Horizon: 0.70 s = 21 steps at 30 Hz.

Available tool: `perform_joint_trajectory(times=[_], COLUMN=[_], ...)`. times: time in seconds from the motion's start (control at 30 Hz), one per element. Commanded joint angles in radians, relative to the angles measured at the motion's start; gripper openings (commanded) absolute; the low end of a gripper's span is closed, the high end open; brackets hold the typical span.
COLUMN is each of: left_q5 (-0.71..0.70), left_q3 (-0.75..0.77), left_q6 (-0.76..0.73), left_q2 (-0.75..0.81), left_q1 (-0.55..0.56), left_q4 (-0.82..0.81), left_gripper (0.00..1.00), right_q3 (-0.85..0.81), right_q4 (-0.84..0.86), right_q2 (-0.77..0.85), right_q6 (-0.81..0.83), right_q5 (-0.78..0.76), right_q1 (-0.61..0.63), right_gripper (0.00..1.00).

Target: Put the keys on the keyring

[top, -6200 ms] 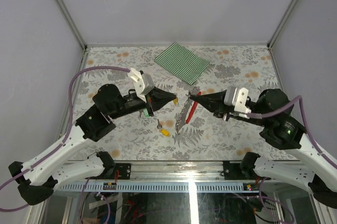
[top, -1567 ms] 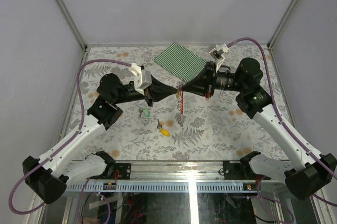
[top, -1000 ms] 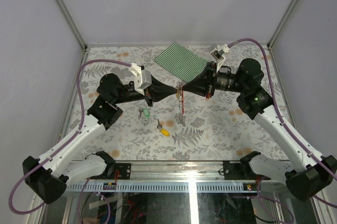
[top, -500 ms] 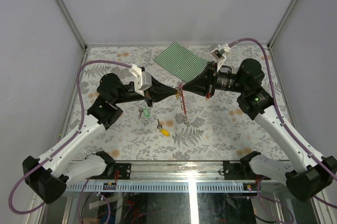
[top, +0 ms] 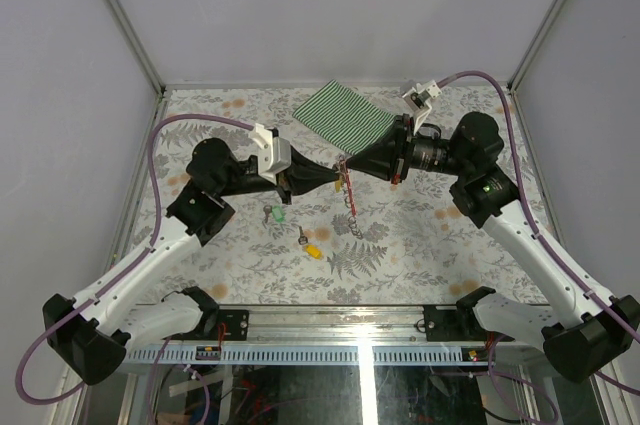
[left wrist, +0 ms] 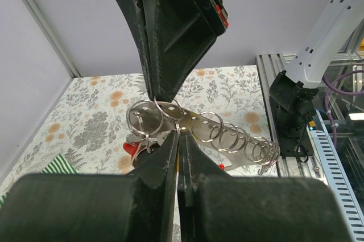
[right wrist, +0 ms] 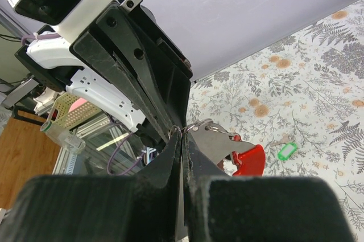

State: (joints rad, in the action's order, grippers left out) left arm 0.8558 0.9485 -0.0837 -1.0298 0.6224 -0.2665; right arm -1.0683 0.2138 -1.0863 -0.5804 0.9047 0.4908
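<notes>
Overhead, two arms meet tip to tip above the middle of the floral table [top: 430, 245]. The left gripper [top: 336, 182] reaches in from 9 o'clock and the right gripper [top: 346, 164] from 3 o'clock.

The right jaws are pressed closed on the one keyring [left wrist: 149, 122], held in the air, and the left jaws hold a yellow key at it. In the left wrist view the left fingertips pinch a yellow key at a silver ring. Its chain [left wrist: 239, 138] of linked rings trails off toward 4 o'clock, and the rings overlap too much to count. One red strap [left wrist: 132, 149] shows below them at 8 o'clock. In the right wrist view the right jaws grip the same metal cluster, with the red piece just beside it.

From above, the chain hangs toward 6 o'clock.

Two keys lie on the table. One green key [top: 275, 213] is at 8 o'clock of the tips, and one yellow key [top: 312, 250] is at 7 o'clock, farther out. A second yellow key is in the left jaws.

One green striped cloth [top: 345, 117] lies at 12 o'clock.
</notes>
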Motion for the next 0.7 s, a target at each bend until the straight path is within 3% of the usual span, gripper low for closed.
perform_joint_trajectory(times=[0.0, 0.37, 0.67], left_q5=[0.061, 0.024, -0.051], left_q3=[0.033, 0.034, 0.010], left_q6=[-0.012, -0.020, 0.030], left_q2=[-0.002, 0.001, 0.009], left_q1=[0.027, 0.034, 0.037], left_q4=[0.010, 0.017, -0.057], left_gripper=[0.00, 0.00, 0.01], right_q3=[-0.010, -0.006, 0.072], right_q4=[0.108, 0.096, 0.292], right_q2=[0.020, 0.039, 0.080], right_q6=[-0.018, -0.007, -0.139], right_q5=[-0.072, -0.101, -0.167], right_q1=[-0.003, -0.003, -0.003], right_gripper=[0.00, 0.00, 0.00])
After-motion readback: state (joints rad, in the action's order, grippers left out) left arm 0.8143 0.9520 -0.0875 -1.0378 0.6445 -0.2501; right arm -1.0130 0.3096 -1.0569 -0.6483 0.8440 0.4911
